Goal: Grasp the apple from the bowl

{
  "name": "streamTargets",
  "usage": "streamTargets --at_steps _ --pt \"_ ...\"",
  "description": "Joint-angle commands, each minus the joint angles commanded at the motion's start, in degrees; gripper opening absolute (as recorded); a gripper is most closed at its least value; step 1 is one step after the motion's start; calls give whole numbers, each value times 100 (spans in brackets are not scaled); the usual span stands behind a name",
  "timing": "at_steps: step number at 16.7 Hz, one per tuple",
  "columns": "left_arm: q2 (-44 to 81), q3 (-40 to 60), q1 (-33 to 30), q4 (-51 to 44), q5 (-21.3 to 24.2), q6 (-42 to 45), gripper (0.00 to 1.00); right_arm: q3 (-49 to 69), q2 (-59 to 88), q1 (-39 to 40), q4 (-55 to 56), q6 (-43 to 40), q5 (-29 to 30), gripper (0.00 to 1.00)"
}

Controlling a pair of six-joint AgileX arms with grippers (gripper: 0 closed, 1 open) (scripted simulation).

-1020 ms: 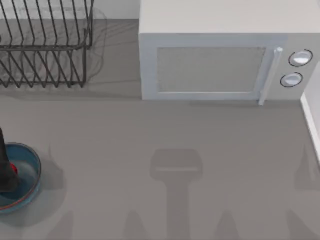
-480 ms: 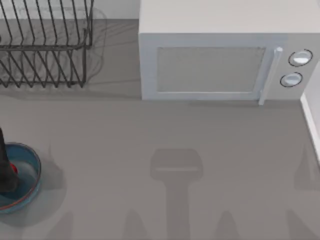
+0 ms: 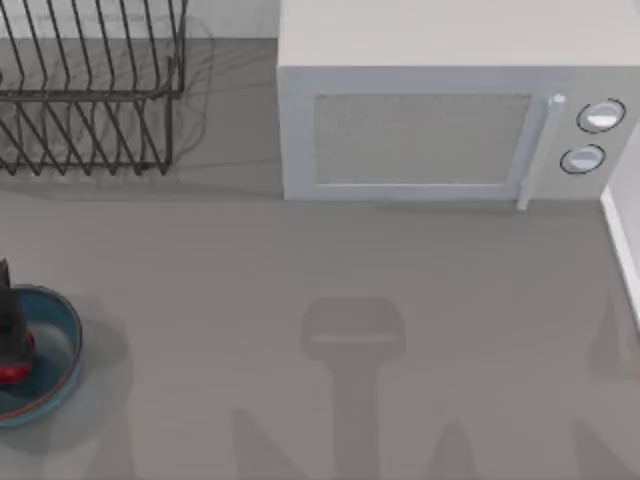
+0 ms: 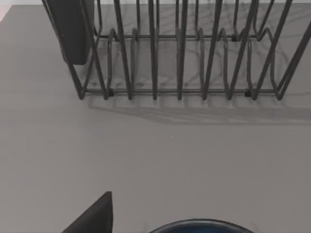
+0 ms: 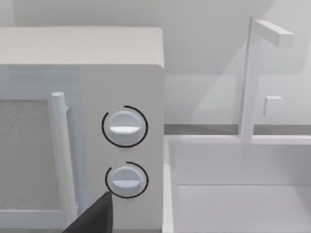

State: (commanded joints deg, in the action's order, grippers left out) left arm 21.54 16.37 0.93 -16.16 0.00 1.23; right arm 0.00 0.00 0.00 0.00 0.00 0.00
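- Here, in the top view, the left gripper (image 3: 12,335) stands over the bowl (image 3: 62,352) at the table's (image 3: 330,300) left edge, its dark fingers running down onto the apple (image 3: 14,372). The apple touches the fingertips above the bowl's floor; whether the fingers pinch it I cannot tell.
- The left wrist view adds the dish rack (image 4: 184,53) on the grey surface and a sliver of the bowl's rim.
- The right wrist view faces the microwave (image 5: 82,126) with its two knobs and a white sink beside it.
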Motion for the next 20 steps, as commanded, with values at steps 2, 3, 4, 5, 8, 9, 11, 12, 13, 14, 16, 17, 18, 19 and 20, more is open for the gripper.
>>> streamTargets --at_steps 2,3,4,5,8,9,11,12,13,14,16,17,18,19,20 --pt "1010 684 39 -675 0 52 100 0 0 0 0 0 0 100" --pt "1547 1041 59 -1028 0 79 100 0 0 0 0 0 0 100" --pt "2095 1403 80 -1385 0 106 100 0 0 0 0 0 0 100" --pt "2649 1766 100 -1743 0 133 100 0 0 0 0 0 0 100" --pt "4260 2805 159 -2769 0 211 100 0 0 0 0 0 0 100" --pt "4753 3120 177 -3080 0 235 100 0 0 0 0 0 0 100" --pt "5625 3675 208 -3629 0 277 100 0 0 0 0 0 0 100" --pt "5988 3911 222 -3861 0 295 100 0 0 0 0 0 0 100" --pt "6296 4114 233 -4061 0 310 100 0 0 0 0 0 0 100" --pt "6542 4282 243 -4228 0 323 100 0 0 0 0 0 0 100" --pt "6854 4502 255 -4445 0 340 100 0 0 0 0 0 0 100" --pt "6918 4548 258 -4491 0 343 100 0 0 0 0 0 0 100" --pt "6925 4553 258 -4496 0 343 100 0 0 0 0 0 0 100" --pt "6925 4553 258 -4496 0 343 100 0 0 0 0 0 0 100" --pt "6925 4553 258 -4496 0 343 100 0 0 0 0 0 0 100"
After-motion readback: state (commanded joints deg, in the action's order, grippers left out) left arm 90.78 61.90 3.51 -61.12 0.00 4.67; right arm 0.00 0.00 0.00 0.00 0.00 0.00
